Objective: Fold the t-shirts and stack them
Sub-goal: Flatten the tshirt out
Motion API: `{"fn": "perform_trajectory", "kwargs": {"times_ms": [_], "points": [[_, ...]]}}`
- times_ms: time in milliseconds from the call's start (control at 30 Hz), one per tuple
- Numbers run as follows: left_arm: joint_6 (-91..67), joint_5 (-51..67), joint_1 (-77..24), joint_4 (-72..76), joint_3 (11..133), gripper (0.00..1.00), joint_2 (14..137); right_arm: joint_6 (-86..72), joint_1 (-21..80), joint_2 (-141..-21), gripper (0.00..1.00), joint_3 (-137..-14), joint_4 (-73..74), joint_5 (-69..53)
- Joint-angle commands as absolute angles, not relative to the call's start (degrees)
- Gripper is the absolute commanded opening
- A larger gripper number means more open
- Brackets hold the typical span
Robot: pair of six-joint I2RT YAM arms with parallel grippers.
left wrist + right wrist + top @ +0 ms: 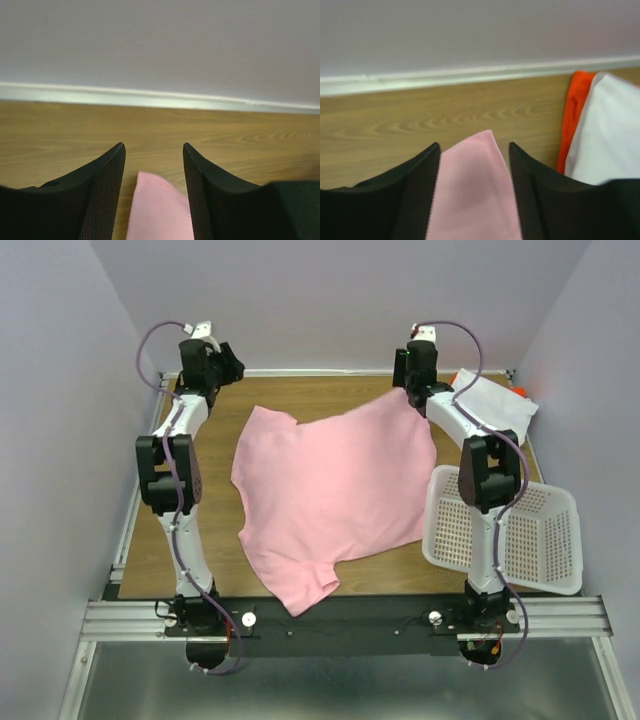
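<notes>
Apparently unclamped, left tool (152, 146) and right tool (473, 145) straddle the pink t-shirt (330, 490).

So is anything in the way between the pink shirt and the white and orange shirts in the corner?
Nothing lies on the wood between them. The light pink cloth t-shirt and the white t-shirt on the orange-red t-shirt are apart, with bare wooden table between. Only the right arm reaches over that gap.
</notes>
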State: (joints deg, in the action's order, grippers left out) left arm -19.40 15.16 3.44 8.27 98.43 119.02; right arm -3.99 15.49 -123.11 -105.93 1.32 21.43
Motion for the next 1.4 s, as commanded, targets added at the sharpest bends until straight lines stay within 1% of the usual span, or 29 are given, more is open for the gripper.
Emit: {"fn": "perform_trajectory", "kwargs": {"times_ms": [0,33,100,200,300,333,433,600,767,833,933,1133,1367], "points": [[-19.42,17.23,2.81,2.39,105.73,0.6,120.85,-6.68,14.94,-125.94,0.73,-108.64,1.58,14.25],[-19.6,16.79,2.64,1.42,104.78,0.6,120.33,-6.77,14.94,-125.6,0.86,-107.85,1.5,12.85],[-20.48,15.91,2.11,-1.65,102.93,0.6,119.1,-6.51,14.94,-124.64,0.91,-105.13,1.58,12.48],[-22.49,14.95,0.71,-2.46,93.21,0.6,112.97,-6.24,14.85,-122.97,0.92,-102.67,2.19,11.26],[-24.69,15.12,0.18,-3.07,87.38,0.6,109.43,-6.77,14.94,-121.56,0.92,-101.43,2.55,8.63],[-26.0,15.12,-2.09,-3.42,84.41,0.6,107.51,-7.46,14.94,-120.6,0.92,-100.64,2.9,7.83],[-28.21,15.9,-4.12,-4.48,79.48,0.6,105.04,-9.04,15.03,-119.27,0.93,-99.23,3.77,3.8],[-29.79,17.31,-6.5,-6.76,75.42,0.6,103.36,-10.81,15.47,-116.02,0.94,-94.06,5.27,-1.21],[-30.23,21.96,-7.12,-6.77,71.03,0.6,104.67,-12.74,16.17,-113.82,0.94,-88.69,6.24,-5.79],[-29.89,24.07,-7.12,-6.07,70.06,0.6,105.81,-14.14,16.43,-113.3,0.94,-86.5,6.76,-7.9],[-27.96,24.0,-7.12,-6.33,70.4,0.6,107.39,-15.81,16.96,-112.77,0.94,-83.6,6.77,-11.41],[-24.53,24.87,-7.21,-8.44,71.37,0.6,111.88,-17.49,17.58,-112.24,0.94,-79.46,7.03,-14.15],[-18.81,19.79,-7.12,-14.14,75.4,0.61,116.54,-17.84,17.67,-113.64,0.94,-78.05,7.47,-16.26]]}}
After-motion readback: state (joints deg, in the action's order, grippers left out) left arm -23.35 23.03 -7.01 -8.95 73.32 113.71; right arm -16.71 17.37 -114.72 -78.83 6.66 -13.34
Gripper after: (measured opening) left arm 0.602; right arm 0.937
